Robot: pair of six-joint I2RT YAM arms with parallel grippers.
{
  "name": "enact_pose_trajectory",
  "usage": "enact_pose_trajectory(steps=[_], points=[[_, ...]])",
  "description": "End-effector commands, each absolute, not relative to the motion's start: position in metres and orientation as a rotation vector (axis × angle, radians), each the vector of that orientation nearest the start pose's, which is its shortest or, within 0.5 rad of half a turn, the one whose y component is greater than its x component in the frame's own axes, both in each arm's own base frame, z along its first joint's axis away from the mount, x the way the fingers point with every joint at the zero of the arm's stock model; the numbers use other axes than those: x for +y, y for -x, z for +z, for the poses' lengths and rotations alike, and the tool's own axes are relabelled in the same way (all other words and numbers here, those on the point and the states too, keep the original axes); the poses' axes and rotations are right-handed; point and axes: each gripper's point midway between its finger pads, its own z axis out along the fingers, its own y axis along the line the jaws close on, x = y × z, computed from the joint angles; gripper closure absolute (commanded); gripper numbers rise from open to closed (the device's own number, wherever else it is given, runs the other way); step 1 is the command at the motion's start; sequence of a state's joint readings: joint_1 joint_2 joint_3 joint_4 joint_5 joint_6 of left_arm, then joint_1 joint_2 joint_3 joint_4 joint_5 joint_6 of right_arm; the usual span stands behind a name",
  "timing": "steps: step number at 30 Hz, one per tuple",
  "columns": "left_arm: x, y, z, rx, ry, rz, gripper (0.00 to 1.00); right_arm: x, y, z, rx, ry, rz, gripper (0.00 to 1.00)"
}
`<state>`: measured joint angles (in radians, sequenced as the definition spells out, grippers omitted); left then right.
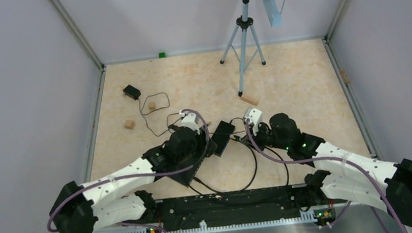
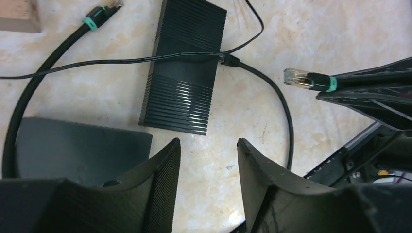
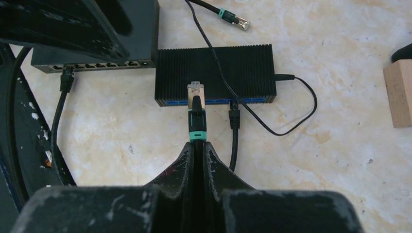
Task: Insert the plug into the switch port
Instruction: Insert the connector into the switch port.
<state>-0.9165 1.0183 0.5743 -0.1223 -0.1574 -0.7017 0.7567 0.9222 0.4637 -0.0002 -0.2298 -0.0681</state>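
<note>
The switch [image 3: 214, 73] is a small black ribbed box with blue ports along its near face; it also shows in the top view [image 1: 222, 136] and the left wrist view [image 2: 184, 68]. My right gripper [image 3: 197, 144] is shut on a black cable just behind its green-banded clear plug [image 3: 196, 92]. The plug tip hangs just in front of and above the port row, left of a cable [image 3: 234, 116] plugged into the switch. The held plug also shows in the left wrist view [image 2: 296, 77]. My left gripper [image 2: 209, 145] is open and empty, just left of the switch.
A second, larger black switch [image 3: 92, 65] with a plugged cable lies at the left. A loose green-banded plug [image 3: 233, 17] lies beyond the small switch. Wooden blocks [image 3: 398, 92] [image 1: 129, 124], a black adapter [image 1: 131, 92] and a tripod [image 1: 244, 37] stand farther off.
</note>
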Motion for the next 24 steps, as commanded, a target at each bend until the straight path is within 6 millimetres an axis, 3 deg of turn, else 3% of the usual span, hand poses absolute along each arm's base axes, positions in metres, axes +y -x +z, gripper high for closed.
enact_pose_trajectory(steps=[1,6,13,18,24], points=[[-0.29,-0.208,0.134,2.149,-0.344,-0.899,0.49,0.248,-0.209,0.135,1.759,0.883,0.666,1.0],[-0.284,-0.219,0.115,2.176,-0.364,-0.853,0.54,0.246,-0.208,0.123,1.731,0.822,0.614,1.0],[-0.279,-0.233,0.094,2.187,-0.437,-0.804,0.51,0.247,-0.196,0.1,1.708,0.768,0.593,1.0],[-0.276,-0.236,0.078,2.264,-0.48,-0.79,0.61,0.248,-0.193,0.086,1.704,0.766,0.571,1.0],[-0.273,-0.245,0.073,2.268,-0.464,-0.761,0.54,0.249,-0.189,0.072,1.72,0.797,0.568,1.0]])
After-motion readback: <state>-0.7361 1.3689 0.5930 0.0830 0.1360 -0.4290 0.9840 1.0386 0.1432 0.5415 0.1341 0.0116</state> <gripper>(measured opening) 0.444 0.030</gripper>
